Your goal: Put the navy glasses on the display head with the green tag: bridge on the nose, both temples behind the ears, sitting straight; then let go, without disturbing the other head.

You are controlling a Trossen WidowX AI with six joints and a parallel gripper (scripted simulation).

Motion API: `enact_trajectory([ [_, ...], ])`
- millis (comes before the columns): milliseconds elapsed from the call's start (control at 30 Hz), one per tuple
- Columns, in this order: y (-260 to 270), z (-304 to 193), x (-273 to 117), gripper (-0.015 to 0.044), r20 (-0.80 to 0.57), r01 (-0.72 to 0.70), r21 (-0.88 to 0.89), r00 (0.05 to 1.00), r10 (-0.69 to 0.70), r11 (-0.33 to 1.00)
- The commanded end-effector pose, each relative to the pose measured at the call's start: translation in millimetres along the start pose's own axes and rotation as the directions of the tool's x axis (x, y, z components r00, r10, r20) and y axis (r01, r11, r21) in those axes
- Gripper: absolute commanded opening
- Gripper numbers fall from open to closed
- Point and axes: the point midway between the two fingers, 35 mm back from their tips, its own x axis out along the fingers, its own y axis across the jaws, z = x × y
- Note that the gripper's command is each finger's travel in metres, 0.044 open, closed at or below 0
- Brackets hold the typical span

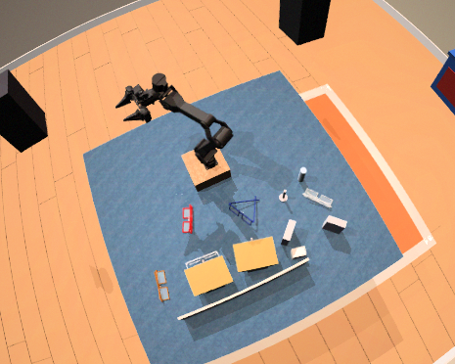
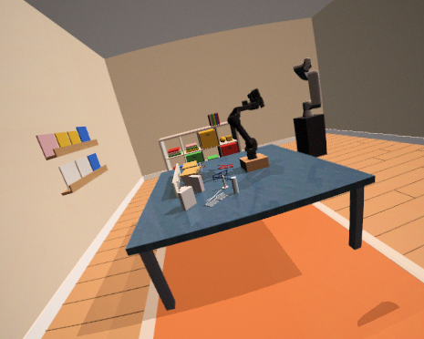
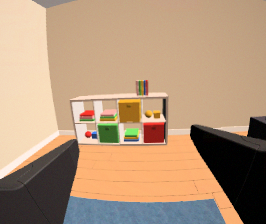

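Note:
The navy glasses [image 1: 249, 222] [image 2: 222, 175] lie on the blue table with their temples spread, between the arm's base and the display heads. Two blocks with yellow tops, one at the right [image 1: 255, 254] and one at the left [image 1: 208, 276], appear to be the display heads. White-framed glasses [image 1: 203, 258] are at the left one's edge facing the arm. The right one has a small bump and no glasses visible on it. I cannot see a green tag. My gripper [image 1: 120, 113] [image 3: 136, 138] is open and empty, raised far from the navy glasses beyond the table's edge.
Red glasses [image 1: 187, 219] and orange glasses [image 1: 162, 286] lie left. Clear glasses [image 1: 318, 198], a grey cylinder [image 1: 302, 174], a small stand [image 1: 283, 197] and white boxes [image 1: 335, 224] [image 1: 289, 232] [image 1: 298, 251] are right. A long white panel [image 1: 244, 291] stands behind the heads.

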Motion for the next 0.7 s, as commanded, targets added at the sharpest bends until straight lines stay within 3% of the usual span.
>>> enact_trajectory([
  [0, 0.0, 0.0, 0.0, 0.0426, 0.0, 0.0, 0.0, 1.0, 0.0, 1.0],
  [233, 0.0, 0.0, 0.0, 0.044, 0.0, 0.0, 0.0, 1.0, 0.0, 1.0],
  [533, 31.0, -37.2, 51.4, 0.0204, -0.04, -0.121, 0.135, 0.991, 0.127, 0.983],
  [667, 67.0, -64.2, 83.4, 0.02, -0.089, -0.212, 0.238, 0.967, 0.239, 0.948],
])
